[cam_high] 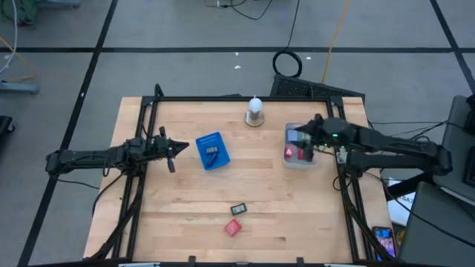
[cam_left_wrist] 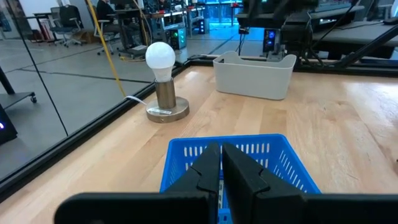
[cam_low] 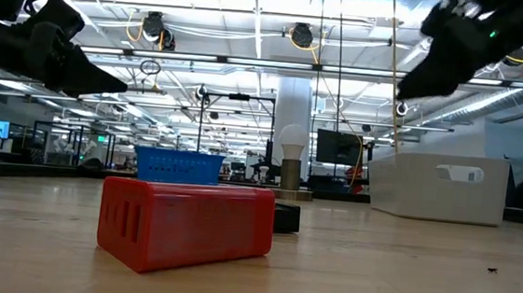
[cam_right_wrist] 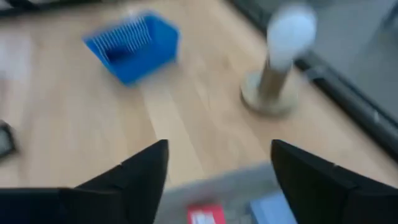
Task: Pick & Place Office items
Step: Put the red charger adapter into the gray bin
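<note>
A red block (cam_high: 233,227) and a dark grey piece (cam_high: 239,209) lie flat on the table near its front edge; the low view shows the red block (cam_low: 185,223) up close. A white bin (cam_high: 300,160) at the right holds a red piece (cam_right_wrist: 205,215) and a light blue piece (cam_right_wrist: 273,209). My right gripper (cam_right_wrist: 217,168) hangs open above the bin's far edge, with nothing between its fingers. A blue basket (cam_high: 211,150) stands at the middle. My left gripper (cam_left_wrist: 221,168) is shut, level, just left of the basket, and holds nothing.
A white bulb on a round base (cam_high: 254,111) stands at the far edge, between basket and bin. Black frame rails (cam_high: 141,119) run along the table's left, right and far sides. Bare wood lies between the basket and the two pieces near the front.
</note>
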Controlling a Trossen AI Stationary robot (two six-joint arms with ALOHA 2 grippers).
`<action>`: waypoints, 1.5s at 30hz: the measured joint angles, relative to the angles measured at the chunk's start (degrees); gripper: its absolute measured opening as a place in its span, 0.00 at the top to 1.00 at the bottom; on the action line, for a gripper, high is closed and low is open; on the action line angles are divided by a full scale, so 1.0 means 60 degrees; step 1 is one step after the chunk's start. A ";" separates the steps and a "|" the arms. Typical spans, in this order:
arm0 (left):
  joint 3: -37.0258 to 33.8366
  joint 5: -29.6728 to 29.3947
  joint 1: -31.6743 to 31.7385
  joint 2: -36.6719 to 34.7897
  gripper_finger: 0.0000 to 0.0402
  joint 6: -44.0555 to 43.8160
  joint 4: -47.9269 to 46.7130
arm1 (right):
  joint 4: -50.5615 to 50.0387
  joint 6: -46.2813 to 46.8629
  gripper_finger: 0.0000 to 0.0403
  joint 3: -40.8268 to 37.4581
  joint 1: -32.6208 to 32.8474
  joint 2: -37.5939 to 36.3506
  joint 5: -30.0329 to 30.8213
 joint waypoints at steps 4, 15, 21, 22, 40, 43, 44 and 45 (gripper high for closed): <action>0.0000 0.0000 0.0001 -0.0004 0.95 0.0120 -0.0011 | 0.0165 -0.0203 0.50 -0.0035 0.0399 -0.1411 0.0015; 0.0002 0.0004 0.0000 -0.0002 0.95 0.0469 -0.0039 | 0.2587 -0.1003 0.97 -0.2218 0.1419 -0.4217 -0.0509; 0.0000 0.0261 0.0000 0.0000 0.95 0.0510 -0.0059 | 0.3679 -0.1127 0.97 -0.3498 0.1417 -0.5071 -0.0736; 0.0000 0.0314 0.0003 -0.0003 0.95 0.0503 -0.0059 | 0.3829 -0.1171 0.99 -0.3653 0.1419 -0.5200 -0.0747; -0.0001 0.0311 0.0003 -0.0003 0.95 0.0546 -0.0052 | 0.4345 -0.1079 1.00 -0.4899 0.1419 -0.5802 -0.0754; -0.0004 0.0309 0.0003 -0.0002 0.95 0.0552 -0.0051 | 0.4379 -0.1079 1.00 -0.4900 0.1419 -0.5802 -0.0754; -0.0004 0.0301 0.0003 -0.0003 0.95 0.0554 -0.0050 | 0.4381 -0.1076 1.00 -0.4900 0.1419 -0.5802 -0.0754; -0.0004 0.0292 0.0003 -0.0004 0.95 0.0554 -0.0048 | 0.4380 -0.1076 1.00 -0.4900 0.1418 -0.5803 -0.0754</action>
